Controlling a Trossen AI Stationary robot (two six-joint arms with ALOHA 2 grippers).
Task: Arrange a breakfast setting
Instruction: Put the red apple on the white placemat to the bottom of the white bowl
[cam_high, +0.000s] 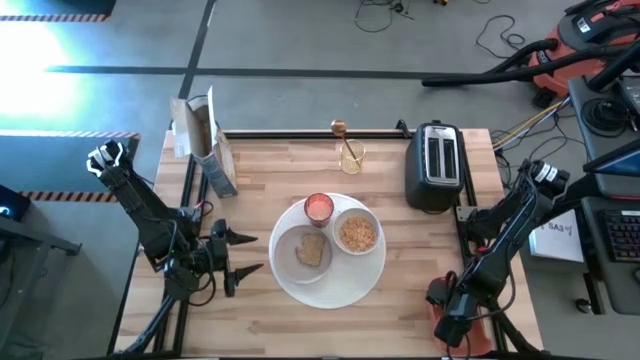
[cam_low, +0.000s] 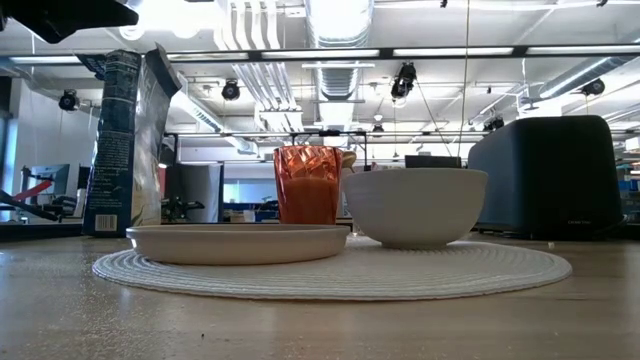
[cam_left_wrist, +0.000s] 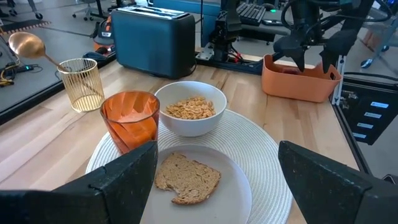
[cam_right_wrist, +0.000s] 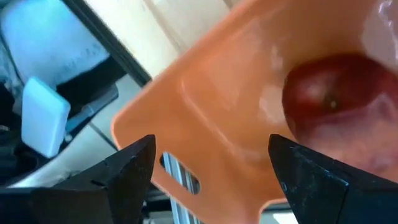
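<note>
The large round white placemat lies mid-table. On it sit a white plate bearing the brown toast slice, a white bowl of cereal and the pink-red cup. The gold spoon stands in a gold wire holder at the far edge. My left gripper hovers open just left of the placemat, pointing at it. My right gripper hangs open over an orange bin at the near right corner. The dark-red fruit lies in that bin.
A black toaster stands at the far right and an opened cereal box at the far left. Bare wood lies between the placemat and the table's near edge and around the spoon holder.
</note>
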